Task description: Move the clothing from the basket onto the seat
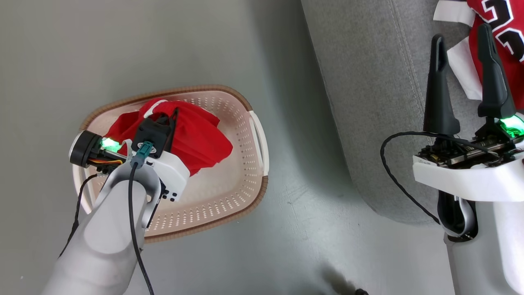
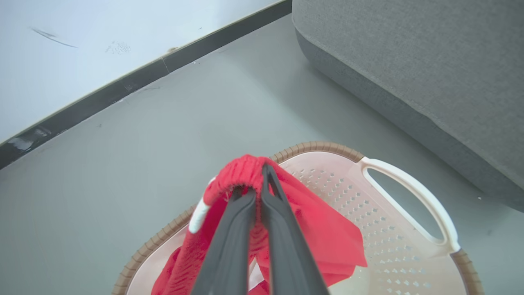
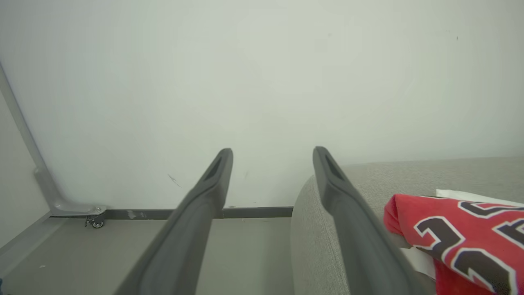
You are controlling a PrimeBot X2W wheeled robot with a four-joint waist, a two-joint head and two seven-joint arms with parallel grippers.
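A plain red garment (image 1: 196, 135) with white trim hangs bunched over the cream perforated basket (image 1: 229, 188), pinched by my left gripper (image 1: 174, 112). In the left wrist view that left gripper (image 2: 256, 180) is shut on the red garment (image 2: 323, 237), lifted above the basket (image 2: 393, 241). The red jersey (image 1: 503, 37) with black numerals lies on the grey sofa (image 1: 368, 102) at the upper right. My right gripper (image 1: 461, 35) stands open over the sofa's edge, beside the jersey (image 3: 462, 241), holding nothing.
Grey floor (image 1: 82, 53) surrounds the basket, with the sofa's rounded corner (image 1: 385, 209) to its right. A white wall with a dark baseboard (image 2: 123, 84) runs behind. A grey metal frame on a caster (image 3: 96, 223) stands by the wall.
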